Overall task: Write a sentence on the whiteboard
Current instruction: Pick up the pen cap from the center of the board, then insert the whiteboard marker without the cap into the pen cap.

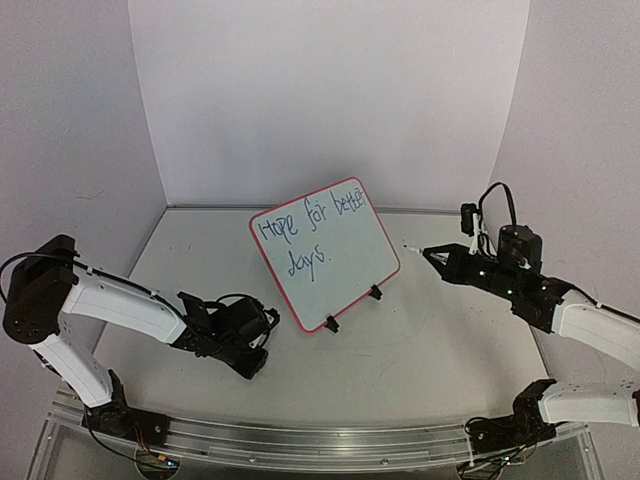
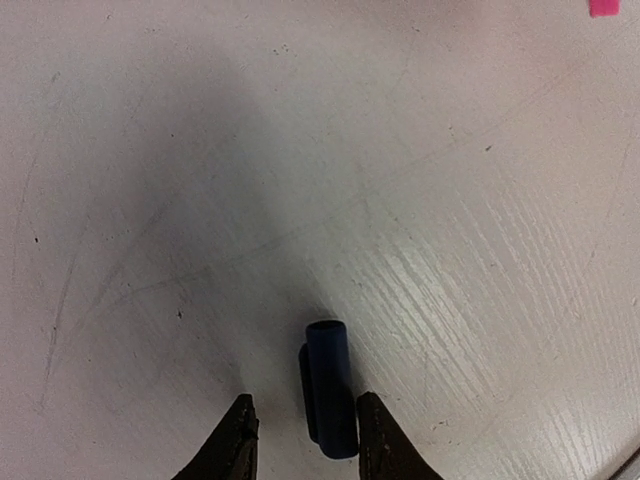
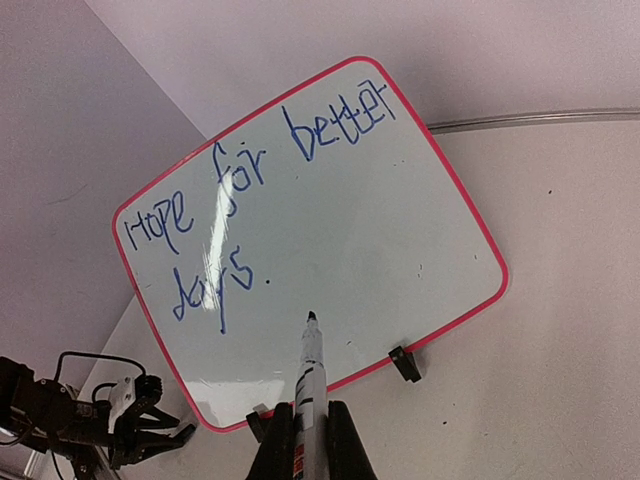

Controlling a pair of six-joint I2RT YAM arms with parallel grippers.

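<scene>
The whiteboard (image 1: 335, 262) (image 3: 350, 250) stands tilted on two black clip feet at the table's middle. On it is the sentence (image 1: 312, 228) (image 3: 245, 180) in blue: "Hope for better days." in two lines. My right gripper (image 1: 440, 258) (image 3: 305, 412) is shut on a white marker (image 3: 308, 375). The marker's uncapped tip points at the board's lower part and hangs a little off its surface. My left gripper (image 1: 258, 350) (image 2: 305, 400) is low over the table, open. A dark blue marker cap (image 2: 330, 385) lies between its fingers, against the right one, with a gap to the left one.
White backdrop walls (image 1: 330, 90) close in the table behind and at both sides. A metal rail (image 1: 320, 440) runs along the near edge by the arm bases. A pink scrap of frame (image 2: 603, 7) shows at the left wrist view's top right.
</scene>
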